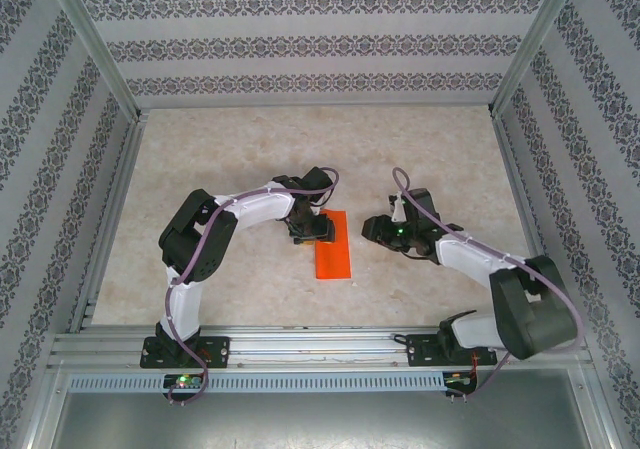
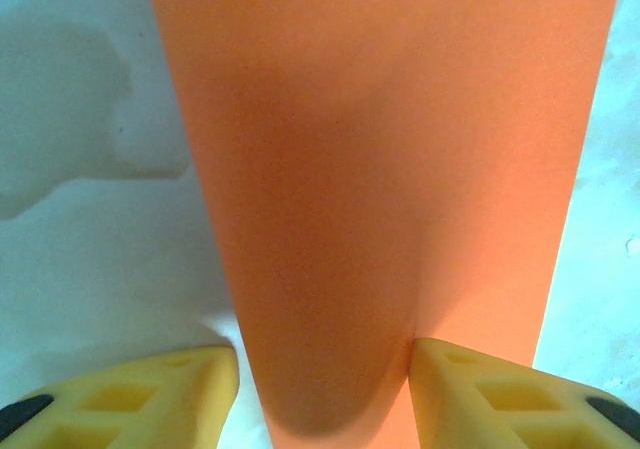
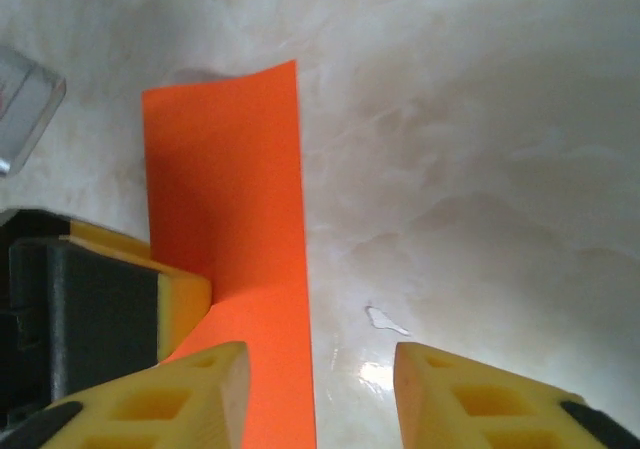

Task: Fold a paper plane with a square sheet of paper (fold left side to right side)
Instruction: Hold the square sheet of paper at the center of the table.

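We are looking at the sheet of paper [image 1: 334, 256], lying flat on the table [image 1: 230, 159] as a narrow folded strip between the two arms. The left gripper [image 2: 325, 399] is standing half open over the middle of its left long edge, seemingly pinning it down rather than pinching it. The right gripper [image 3: 318, 369] is hovering with its jaws apart over the nearer long edge, holding nothing. We are judging the paper light, limp and quick to slide or crumple, so lifting a free edge while the other edge is pinned seems safest.
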### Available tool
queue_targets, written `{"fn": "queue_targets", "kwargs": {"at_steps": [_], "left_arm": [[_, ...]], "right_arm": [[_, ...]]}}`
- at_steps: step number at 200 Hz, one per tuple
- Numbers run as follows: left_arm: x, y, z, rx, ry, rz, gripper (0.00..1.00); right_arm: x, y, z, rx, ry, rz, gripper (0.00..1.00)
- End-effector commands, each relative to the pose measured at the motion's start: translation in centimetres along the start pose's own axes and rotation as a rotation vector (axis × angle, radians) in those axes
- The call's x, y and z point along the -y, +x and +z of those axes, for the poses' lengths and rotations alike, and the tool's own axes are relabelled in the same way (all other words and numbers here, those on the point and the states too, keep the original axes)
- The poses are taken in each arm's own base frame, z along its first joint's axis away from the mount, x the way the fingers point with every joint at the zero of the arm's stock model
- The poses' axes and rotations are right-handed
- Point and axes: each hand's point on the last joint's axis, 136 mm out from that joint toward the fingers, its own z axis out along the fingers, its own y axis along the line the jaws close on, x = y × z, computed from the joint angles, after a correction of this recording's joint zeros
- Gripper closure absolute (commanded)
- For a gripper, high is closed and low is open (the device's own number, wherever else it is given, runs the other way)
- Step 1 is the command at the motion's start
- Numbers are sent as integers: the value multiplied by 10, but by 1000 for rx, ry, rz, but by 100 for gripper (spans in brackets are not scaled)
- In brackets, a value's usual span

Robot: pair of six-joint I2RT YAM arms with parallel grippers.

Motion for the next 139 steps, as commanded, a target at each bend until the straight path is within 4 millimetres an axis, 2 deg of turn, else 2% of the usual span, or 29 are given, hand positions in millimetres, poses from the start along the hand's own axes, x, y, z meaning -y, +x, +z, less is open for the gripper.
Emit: {"fn": "queue_targets", "kwargs": {"at_steps": [1, 32, 46, 90, 139], "left_arm": [[-25, 37, 61, -138, -85, -2, 48], [-25, 37, 61, -137, -87, 0, 48], [-26, 37, 61, -140, -87, -1, 48], [-26, 37, 60, -140, -90, 2, 48], [-26, 37, 61, -142, -91, 2, 48]], "right_arm": [[-39, 0, 11, -68, -156, -23, 68], [-50, 8, 32, -122, -164, -32, 93], [-50, 11, 40, -134, -149, -33, 100], [-39, 22, 57, -174, -97, -14, 100], [-23, 31, 64, -202, -43, 2, 100]]}}
